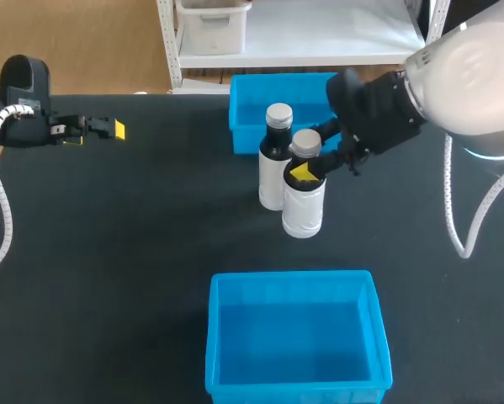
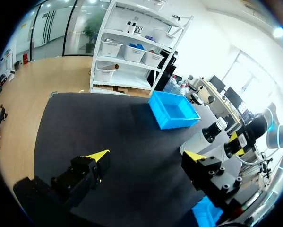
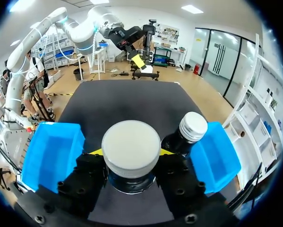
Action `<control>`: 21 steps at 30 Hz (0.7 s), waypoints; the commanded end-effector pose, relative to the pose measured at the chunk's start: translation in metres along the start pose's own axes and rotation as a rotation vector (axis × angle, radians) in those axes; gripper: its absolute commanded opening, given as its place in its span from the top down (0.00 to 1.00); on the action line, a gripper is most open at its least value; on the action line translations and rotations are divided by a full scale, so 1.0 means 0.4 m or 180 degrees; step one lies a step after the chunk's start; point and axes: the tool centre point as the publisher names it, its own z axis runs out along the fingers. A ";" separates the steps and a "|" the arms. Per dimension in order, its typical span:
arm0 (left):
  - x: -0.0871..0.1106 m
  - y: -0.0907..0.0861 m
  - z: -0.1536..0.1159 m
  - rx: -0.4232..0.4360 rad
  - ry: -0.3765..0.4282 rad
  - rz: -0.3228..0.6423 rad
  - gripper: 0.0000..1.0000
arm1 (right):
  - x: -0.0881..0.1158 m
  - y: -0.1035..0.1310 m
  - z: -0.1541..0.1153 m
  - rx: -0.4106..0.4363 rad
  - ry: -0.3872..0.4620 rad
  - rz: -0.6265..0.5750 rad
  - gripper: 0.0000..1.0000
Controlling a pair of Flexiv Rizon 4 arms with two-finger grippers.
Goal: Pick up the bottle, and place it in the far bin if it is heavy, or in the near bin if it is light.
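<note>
Two dark bottles with white labels and grey caps stand close together mid-table. My right gripper (image 1: 306,171) is shut on the neck of the nearer bottle (image 1: 303,206), just under its cap. In the right wrist view that cap (image 3: 131,146) fills the gap between the fingers of the right gripper (image 3: 131,153), and the second bottle (image 3: 191,130) stands just beside it. The second bottle (image 1: 273,172) stands a little in front of the far blue bin (image 1: 247,118). The near blue bin (image 1: 298,345) sits by the front edge. My left gripper (image 1: 108,129) hovers open at the far left, holding nothing.
In the left wrist view, the left gripper (image 2: 146,158) looks across bare black tabletop toward the far bin (image 2: 174,111) and the bottles (image 2: 207,137). The near bin (image 3: 54,151) and far bin (image 3: 214,153) flank the held bottle in the right wrist view.
</note>
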 end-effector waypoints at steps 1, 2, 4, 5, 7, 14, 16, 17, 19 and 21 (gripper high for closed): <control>0.000 0.000 0.000 0.0000 0.0000 0.0000 0.00 | -0.004 0.002 -0.031 0.0015 -0.0003 0.0000 1.00; 0.000 0.000 0.000 0.0000 0.0000 0.0000 0.00 | -0.005 0.000 -0.035 0.0018 -0.0004 0.0000 1.00; 0.000 0.000 0.000 0.0000 0.0000 0.0000 0.00 | -0.005 -0.004 -0.041 0.0030 -0.0004 0.0006 1.00; 0.000 0.000 0.000 0.0000 0.0000 0.0000 0.00 | -0.005 -0.006 -0.044 0.0036 -0.0005 0.0014 1.00; 0.000 0.000 0.000 0.0000 0.0000 0.0000 0.00 | -0.002 -0.008 -0.050 0.0039 -0.0006 0.0021 1.00; 0.000 0.000 0.000 0.0000 0.0000 0.0000 0.00 | 0.008 -0.010 -0.064 0.0056 -0.0008 0.0043 1.00; 0.000 0.000 0.000 0.0000 0.0000 0.0000 0.00 | 0.008 -0.012 -0.069 0.0058 -0.0012 0.0049 1.00; 0.000 0.000 0.000 0.0000 0.0000 0.0000 0.00 | 0.008 -0.013 -0.071 0.0058 -0.0014 0.0047 1.00; 0.000 0.000 0.000 0.0000 0.0000 0.0000 0.00 | 0.008 -0.017 -0.075 0.0062 -0.0014 0.0041 1.00; 0.000 0.000 0.000 0.0000 0.0000 0.0000 0.00 | 0.008 -0.022 -0.081 0.0073 -0.0012 0.0038 1.00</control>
